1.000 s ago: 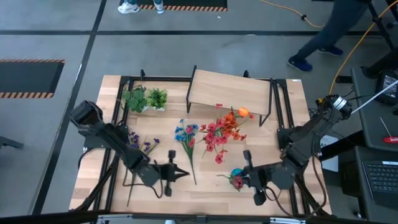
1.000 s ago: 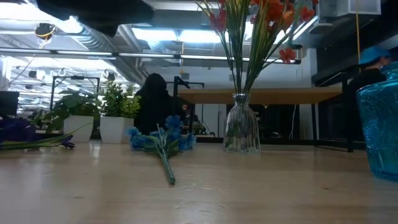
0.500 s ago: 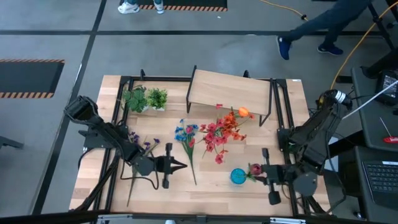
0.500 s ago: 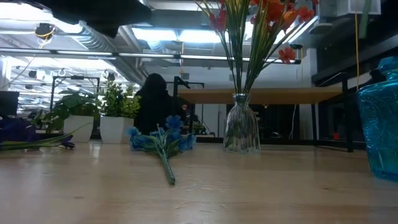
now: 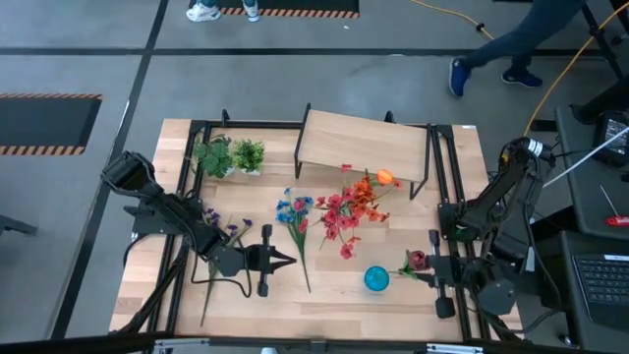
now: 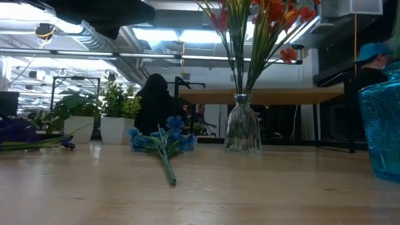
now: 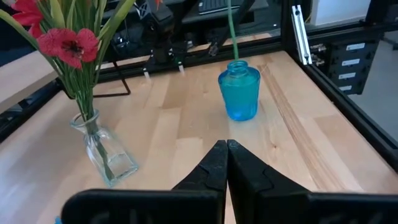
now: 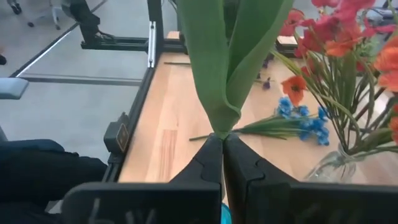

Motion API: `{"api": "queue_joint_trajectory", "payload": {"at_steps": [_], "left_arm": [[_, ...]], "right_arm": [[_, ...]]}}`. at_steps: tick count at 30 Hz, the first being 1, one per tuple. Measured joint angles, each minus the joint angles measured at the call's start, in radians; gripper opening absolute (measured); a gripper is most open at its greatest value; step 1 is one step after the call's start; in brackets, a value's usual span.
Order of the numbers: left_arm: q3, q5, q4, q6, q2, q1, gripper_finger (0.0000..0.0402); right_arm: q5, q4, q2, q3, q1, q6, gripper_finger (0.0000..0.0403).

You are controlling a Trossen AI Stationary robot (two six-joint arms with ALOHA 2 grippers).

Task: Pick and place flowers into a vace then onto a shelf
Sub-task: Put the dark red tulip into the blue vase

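One camera hangs overhead and looks straight down, taking in the whole pale wooden tabletop (image 5: 324, 285) and the grey floor around it. Another sits at table height, looking level across the boards into the room, very close to the round blue glass vase (image 6: 382, 128) at its edge. Each wrist camera peers forward past its own dark fingers: the left one faces that same blue vase (image 7: 239, 90), the right one faces the clear glass vase of red and orange flowers (image 8: 336, 165), which the low view shares (image 6: 242, 128).
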Motion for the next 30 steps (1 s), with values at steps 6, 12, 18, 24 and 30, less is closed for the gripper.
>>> {"api": "queue_joint_trajectory", "payload": {"at_steps": [6, 12, 18, 24, 30], "left_arm": [[0.000, 0.000, 0.000, -0.008, 0.000, 0.000, 0.0002], [0.000, 0.000, 0.000, -0.008, 0.000, 0.000, 0.0007], [0.000, 0.000, 0.000, -0.008, 0.001, 0.000, 0.0003], [0.000, 0.000, 0.000, -0.008, 0.001, 0.000, 0.0005], [0.000, 0.001, 0.000, -0.008, 0.001, 0.000, 0.0008]], "right_arm": [[0.001, -0.009, 0.000, 0.000, 0.000, 0.009, 0.0000], [-0.001, -0.010, 0.016, 0.000, 0.000, 0.028, 0.0000], [-0.004, -0.010, 0.047, 0.000, 0.000, 0.029, 0.0000], [-0.004, -0.016, 0.102, 0.000, 0.000, 0.064, 0.0000], [-0.003, -0.016, 0.172, 0.000, -0.006, 0.081, 0.0006]]}}
